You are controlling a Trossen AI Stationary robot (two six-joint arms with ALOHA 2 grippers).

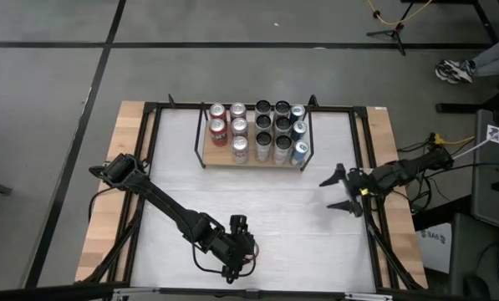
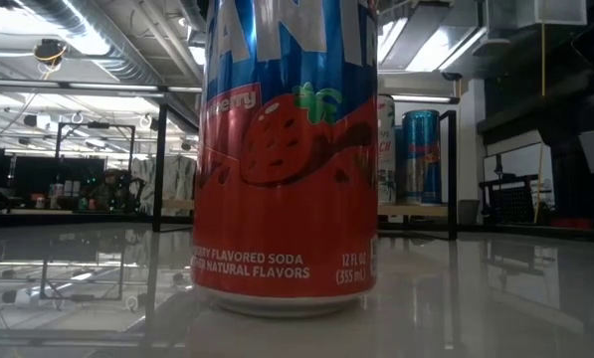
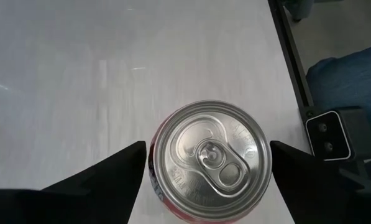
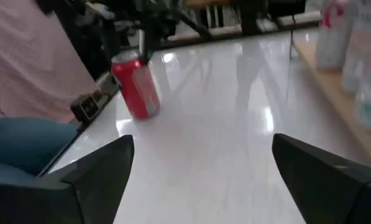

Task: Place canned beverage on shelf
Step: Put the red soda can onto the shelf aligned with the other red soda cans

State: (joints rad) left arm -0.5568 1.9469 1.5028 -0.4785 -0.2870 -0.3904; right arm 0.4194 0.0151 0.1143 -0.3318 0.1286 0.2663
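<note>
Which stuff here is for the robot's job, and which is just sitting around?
For the job:
- red soda can
- shelf
- left gripper, jaws open around the can

Just there:
- cans already on the shelf
- right gripper, waiting open
- person's shoe

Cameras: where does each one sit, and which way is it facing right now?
High: overhead, looking down on shelf, both arms.
Low: tabletop level, red can filling view; no arm.
Left wrist: above the can top, left gripper open around it.
Right wrist: across table, right gripper open.
Shared: the red can in low and wrist views.
</note>
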